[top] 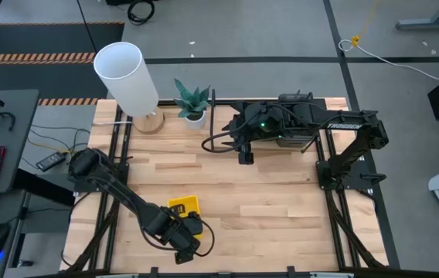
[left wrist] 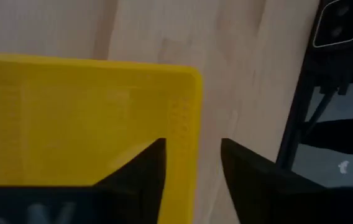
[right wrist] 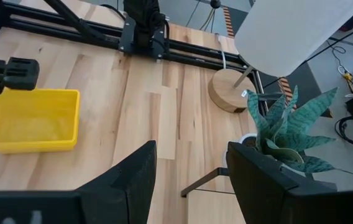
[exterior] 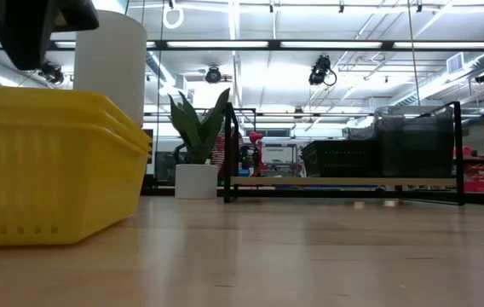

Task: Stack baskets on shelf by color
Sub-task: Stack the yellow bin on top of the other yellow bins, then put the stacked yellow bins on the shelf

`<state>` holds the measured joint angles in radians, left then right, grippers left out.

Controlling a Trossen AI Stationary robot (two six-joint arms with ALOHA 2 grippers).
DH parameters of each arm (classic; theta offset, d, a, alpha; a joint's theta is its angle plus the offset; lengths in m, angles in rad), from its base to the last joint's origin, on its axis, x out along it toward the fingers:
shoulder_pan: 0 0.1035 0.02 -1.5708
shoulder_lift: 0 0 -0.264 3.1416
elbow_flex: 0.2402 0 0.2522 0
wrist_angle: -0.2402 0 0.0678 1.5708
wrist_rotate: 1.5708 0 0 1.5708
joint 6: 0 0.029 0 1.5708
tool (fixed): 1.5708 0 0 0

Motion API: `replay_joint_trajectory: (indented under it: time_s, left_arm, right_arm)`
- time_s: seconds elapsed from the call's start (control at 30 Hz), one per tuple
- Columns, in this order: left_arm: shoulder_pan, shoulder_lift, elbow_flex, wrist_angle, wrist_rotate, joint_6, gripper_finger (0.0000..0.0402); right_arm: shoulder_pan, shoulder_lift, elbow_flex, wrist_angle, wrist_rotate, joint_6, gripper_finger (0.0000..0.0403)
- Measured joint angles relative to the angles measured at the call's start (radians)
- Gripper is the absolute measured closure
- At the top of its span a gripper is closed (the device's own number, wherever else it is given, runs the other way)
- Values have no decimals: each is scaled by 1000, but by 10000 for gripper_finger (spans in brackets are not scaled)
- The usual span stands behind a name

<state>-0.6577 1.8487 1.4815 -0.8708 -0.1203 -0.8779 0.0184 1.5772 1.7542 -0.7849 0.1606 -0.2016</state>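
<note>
A stack of yellow baskets [top: 185, 207] [exterior: 46, 170] [right wrist: 30, 118] rests by its base on the table near the near edge. My left gripper [top: 182, 225] [left wrist: 193, 174] hangs over it, open. One finger stands inside the side wall [left wrist: 189, 118] near a corner and one outside, with a gap on each side. The shelf [exterior: 459, 153] stands at the table's far right. It holds black baskets [exterior: 336, 158] and dark grey baskets [exterior: 417, 141]. My right gripper [top: 244, 154] [right wrist: 192, 180] is open and empty, raised beside the shelf's left end.
A white lamp shade [top: 127, 73] on a wooden base and a small potted plant [top: 192, 100] stand at the far edge, left of the shelf. Bare tabletop lies between the yellow stack and the shelf. A small camera [left wrist: 344, 25] sits at the near edge.
</note>
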Motion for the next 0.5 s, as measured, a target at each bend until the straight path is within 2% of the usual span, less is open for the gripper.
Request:
replay_joint_trajectory:
  time_s: [0.1, 0.2, 0.5]
  left_arm:
    - [-7, -16, 0, -14, -16, 1, 222]
    - [-14, -37, 0, -67, -31, -9, 218]
    - [-113, -60, 0, -297, -61, -105, 266]
  right_arm:
    - [0, 0, 0, 0, 0, 0, 204]
    - [0, 0, 0, 1, 0, 0, 204]
    - [0, 0, 0, 6, 0, 0, 204]
